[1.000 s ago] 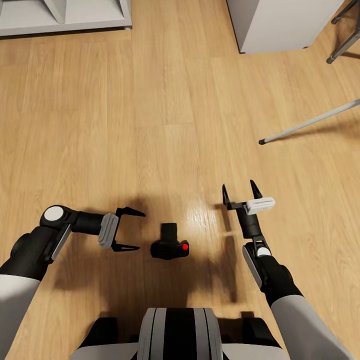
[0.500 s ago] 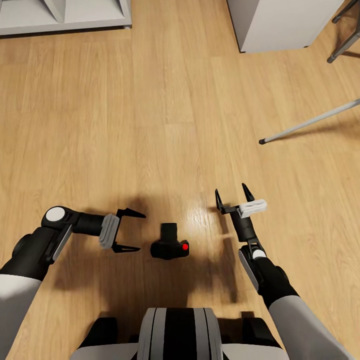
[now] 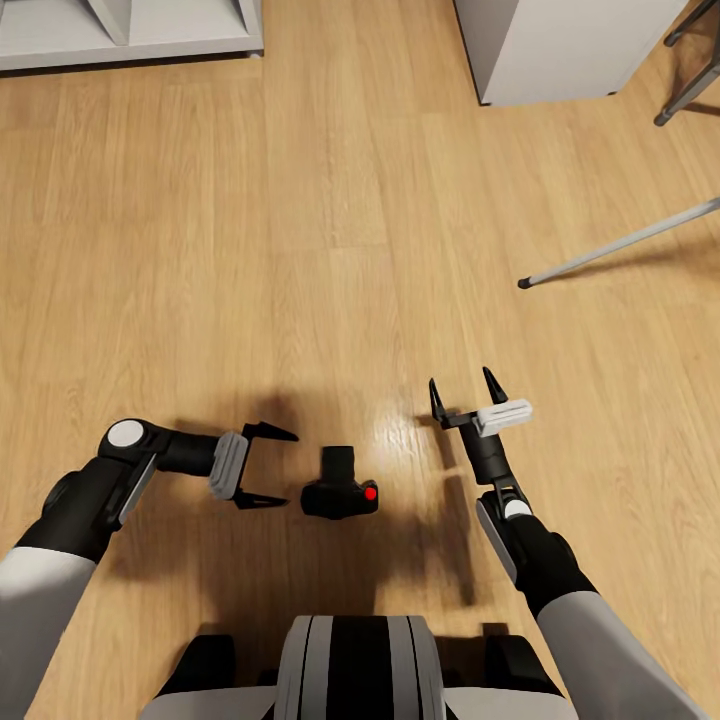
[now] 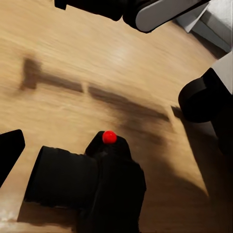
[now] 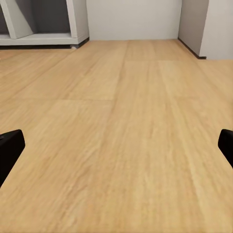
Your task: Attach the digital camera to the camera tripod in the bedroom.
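Two pincers stand with fingers apart over the wood floor (image 3: 330, 250), and the digital camera (image 3: 340, 490) lies just beyond the left pincer (image 3: 268, 466), so I judge the pick-up is in hand: this pincer must advance around the body and close, while the right pincer (image 3: 462, 389) waits and the camera tripod (image 3: 620, 243) leg is far off.

Grey cube shelf (image 3: 130, 30) and white cabinet (image 3: 560, 50) on wood floor (image 3: 330, 230)

Matt black digital camera (image 3: 340, 487) on smooth, faintly glossy wood floor (image 3: 330, 250).
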Tool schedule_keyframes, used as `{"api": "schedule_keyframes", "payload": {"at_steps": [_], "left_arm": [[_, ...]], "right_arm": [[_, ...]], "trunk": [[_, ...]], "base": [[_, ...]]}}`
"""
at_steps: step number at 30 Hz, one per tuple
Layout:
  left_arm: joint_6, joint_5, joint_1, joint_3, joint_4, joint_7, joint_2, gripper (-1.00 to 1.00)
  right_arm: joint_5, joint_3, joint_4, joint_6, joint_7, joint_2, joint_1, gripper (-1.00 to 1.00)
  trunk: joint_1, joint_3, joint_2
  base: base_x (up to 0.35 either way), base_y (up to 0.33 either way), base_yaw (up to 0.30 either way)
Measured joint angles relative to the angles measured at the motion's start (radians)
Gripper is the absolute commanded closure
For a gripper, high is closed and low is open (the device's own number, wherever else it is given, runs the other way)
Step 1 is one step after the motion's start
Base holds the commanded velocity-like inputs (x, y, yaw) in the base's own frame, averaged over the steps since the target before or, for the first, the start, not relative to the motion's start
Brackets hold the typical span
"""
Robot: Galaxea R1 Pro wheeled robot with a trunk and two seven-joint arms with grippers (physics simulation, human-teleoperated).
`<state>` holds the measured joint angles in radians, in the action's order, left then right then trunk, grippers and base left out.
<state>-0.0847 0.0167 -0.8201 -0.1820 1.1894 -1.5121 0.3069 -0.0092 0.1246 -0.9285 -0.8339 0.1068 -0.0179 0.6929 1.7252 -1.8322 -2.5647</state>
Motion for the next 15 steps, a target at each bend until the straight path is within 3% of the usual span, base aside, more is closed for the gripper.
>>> {"api": "schedule_keyframes", "payload": {"at_steps": [10,15], "left_arm": [[0.003,0.001,0.0,0.0,-0.057,0.01,-0.015,-1.0],[-0.003,0.001,0.0,0.0,-0.094,0.055,-0.026,-1.0]], "right_arm": [[0.001,0.0,0.0,0.0,0.0,0.0,0.0,-1.0],[0.001,0.0,0.001,0.0,-0.001,0.0,0.0,-1.0]], "trunk": [[0.0,0.0,0.0],[0.0,0.0,0.0]], "base": [[0.0,0.0,0.0],[0.0,0.0,0.0]]}}
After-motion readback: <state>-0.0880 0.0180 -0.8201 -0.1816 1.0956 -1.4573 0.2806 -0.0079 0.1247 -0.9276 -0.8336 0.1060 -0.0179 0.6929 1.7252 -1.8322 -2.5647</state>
